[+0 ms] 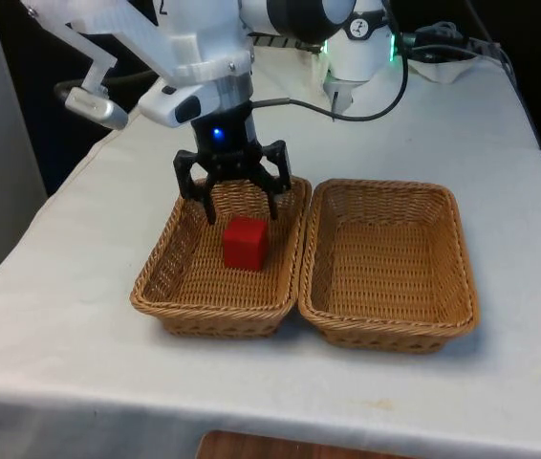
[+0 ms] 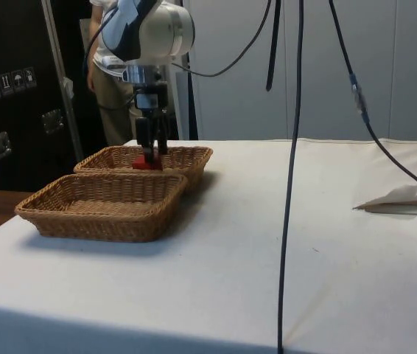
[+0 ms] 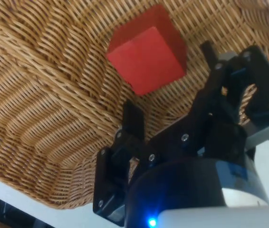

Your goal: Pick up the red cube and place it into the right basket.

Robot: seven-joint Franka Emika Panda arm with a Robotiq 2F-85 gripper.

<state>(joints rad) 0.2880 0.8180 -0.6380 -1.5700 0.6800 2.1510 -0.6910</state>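
Just after a release, the gripper (image 1: 240, 205), jaws apart, hangs above the red cube (image 1: 245, 242) in the left wicker basket (image 1: 161, 287).

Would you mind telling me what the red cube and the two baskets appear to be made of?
The red cube looks like painted wood or hard plastic: flat matte faces, crisp edges, no visible grain, so either is possible. The left basket holding it and the right basket look like woven wicker or rattan, a natural tan with braided rims and ribbed walls. The open end effector hangs above the cube.
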